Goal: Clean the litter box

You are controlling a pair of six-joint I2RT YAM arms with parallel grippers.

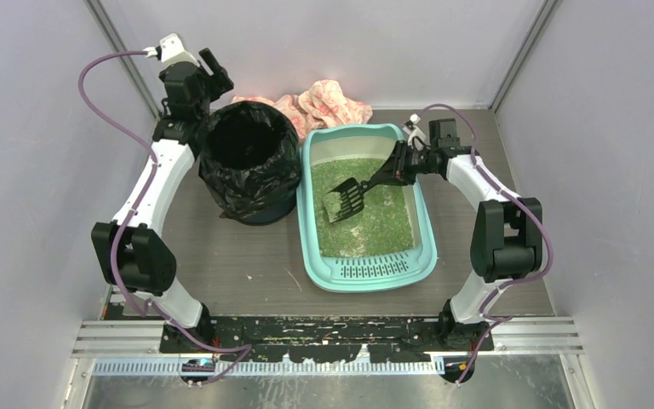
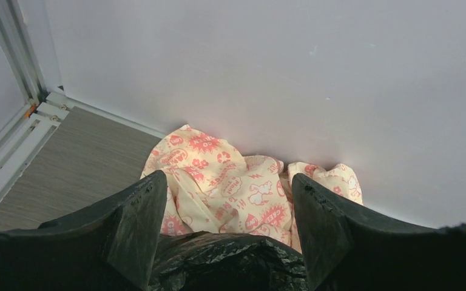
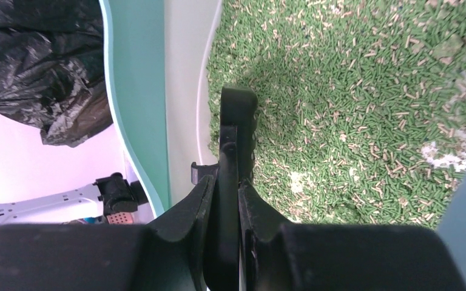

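The litter box [image 1: 309,223], a mint-teal tray filled with green pellet litter [image 1: 375,221], sits on the grey table [image 1: 221,260] between the two arms, its slotted lip toward their bases and its left wall just beside the round bin [image 1: 247,162] lined with a black bag. The right gripper [image 3: 227,185] is clamped on the handle of a black slotted scoop [image 1: 345,200], whose head is tilted over the litter near the tray's left side; whether it touches the pellets is unclear. The left gripper [image 2: 229,182] hangs over the bin's far rim with its fingers [image 2: 136,224] spread wide and nothing between them, facing a crumpled printed cloth [image 2: 218,170] against the back wall
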